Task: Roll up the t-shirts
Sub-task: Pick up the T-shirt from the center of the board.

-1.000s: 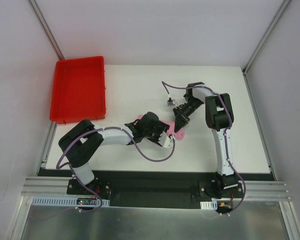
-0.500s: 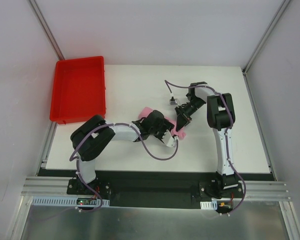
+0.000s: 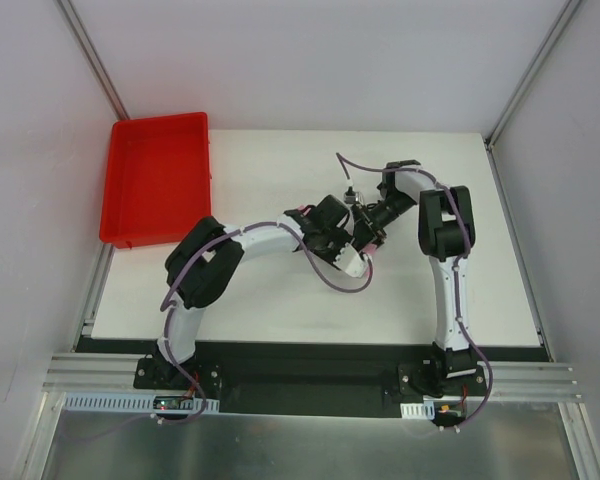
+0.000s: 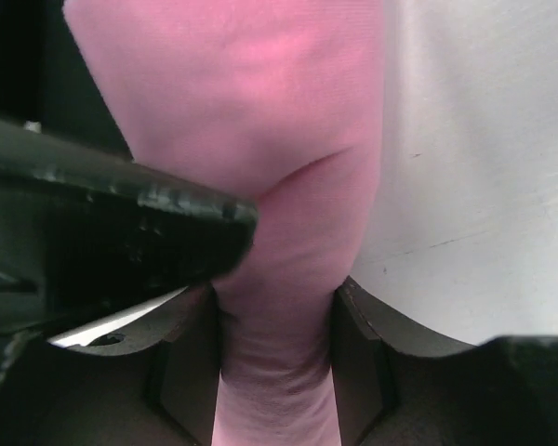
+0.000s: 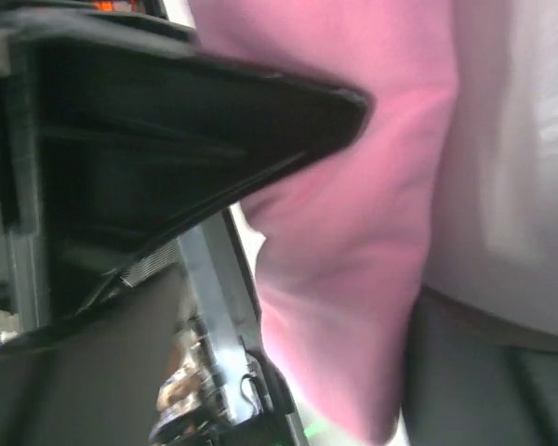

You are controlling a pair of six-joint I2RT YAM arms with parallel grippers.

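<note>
Pink t-shirt (image 4: 260,111): bunched into a narrow, soft bundle on the white counter (image 3: 280,300), near its middle and a little toward the right edge. From above it is almost wholly hidden under the two end effectors, with only a sliver of pink showing just beside them.
Left end effector (image 4: 277,325): its two fingers (image 4: 181,372) press against both sides of a thin neck of the fabric, pinching the t-shirt. The cloth widens into a fuller fold beyond the grip.
Right end effector (image 5: 288,372): spread wide. The pink fabric lies in the gap, touching one finger (image 5: 493,372) and clear of the other side, so it is not clamped.
Meeting point: the end effectors stand tip to tip over the bundle. A black finger of the right one crosses the left wrist view with its tip against the cloth.
Left arm: reaches from the near left of the counter to the middle, with the elbow bent.
Right arm: rises along the right side and folds back toward the middle.
Red tray (image 3: 155,185): at the far left corner of the counter, overhanging the left edge, well apart from the t-shirt.
</note>
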